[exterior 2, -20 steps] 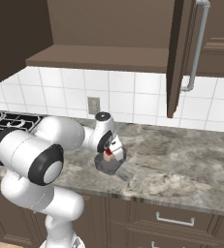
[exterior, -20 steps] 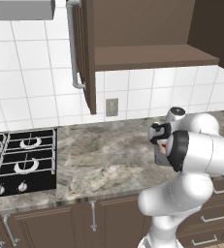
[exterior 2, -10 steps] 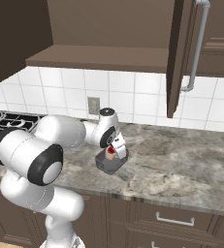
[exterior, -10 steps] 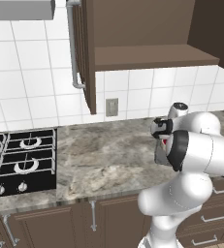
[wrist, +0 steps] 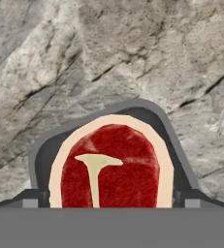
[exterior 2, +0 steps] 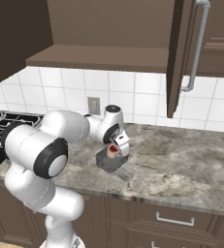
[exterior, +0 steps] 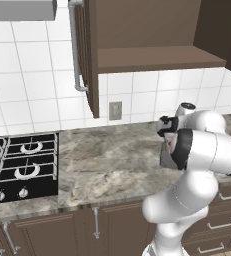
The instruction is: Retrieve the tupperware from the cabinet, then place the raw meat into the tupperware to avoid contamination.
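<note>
Raw meat [wrist: 111, 167]: lies inside the tupperware [wrist: 154, 114] on the counter [exterior 2: 181, 164], near edge cut off at 6 o'clock in the hand view; long axis 12 to 6, rounded end toward 12. Gripper [exterior 2: 116, 148]: jaws spread wide directly over it, grasping nothing. Tupperware in the left base view: largely hidden behind the arm. Cabinet [exterior 2: 179, 58]: door open, at 1 o'clock.

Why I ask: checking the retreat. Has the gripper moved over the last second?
Yes: the gripper rose slightly and drifted right, away from the wall outlet.
</note>
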Controlling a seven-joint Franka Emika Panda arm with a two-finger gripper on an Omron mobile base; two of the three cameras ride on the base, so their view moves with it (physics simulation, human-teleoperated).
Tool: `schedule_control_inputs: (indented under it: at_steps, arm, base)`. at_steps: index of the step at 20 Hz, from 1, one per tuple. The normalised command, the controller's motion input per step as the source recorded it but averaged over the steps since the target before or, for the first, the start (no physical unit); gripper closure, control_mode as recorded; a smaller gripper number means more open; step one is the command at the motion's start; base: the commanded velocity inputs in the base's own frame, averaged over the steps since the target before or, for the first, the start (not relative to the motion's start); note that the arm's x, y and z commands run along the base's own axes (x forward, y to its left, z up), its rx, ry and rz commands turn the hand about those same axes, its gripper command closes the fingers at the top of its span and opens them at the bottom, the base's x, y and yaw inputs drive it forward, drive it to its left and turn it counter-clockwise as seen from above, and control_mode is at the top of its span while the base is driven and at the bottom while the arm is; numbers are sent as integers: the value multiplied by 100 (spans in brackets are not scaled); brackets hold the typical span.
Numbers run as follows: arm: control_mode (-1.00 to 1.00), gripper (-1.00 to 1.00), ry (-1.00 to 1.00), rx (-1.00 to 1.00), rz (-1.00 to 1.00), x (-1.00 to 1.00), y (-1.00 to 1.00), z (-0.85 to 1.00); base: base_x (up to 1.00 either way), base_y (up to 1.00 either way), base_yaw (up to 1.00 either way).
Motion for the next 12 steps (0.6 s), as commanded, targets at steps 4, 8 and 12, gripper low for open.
schedule_control_inputs:
  at_steps: [4, 8, 12]
  arm:
    - [-100, -100, 14, 3, 1, 16, 0, -10]
    - [-100, -100, 3, 0, 0, 3, 5, -20]
    - [-100, -100, -4, -1, 0, -15, 6, -7]
  base:
    - [0, 0, 0]
    - [0, 0, 0]
    - [0, 0, 0]
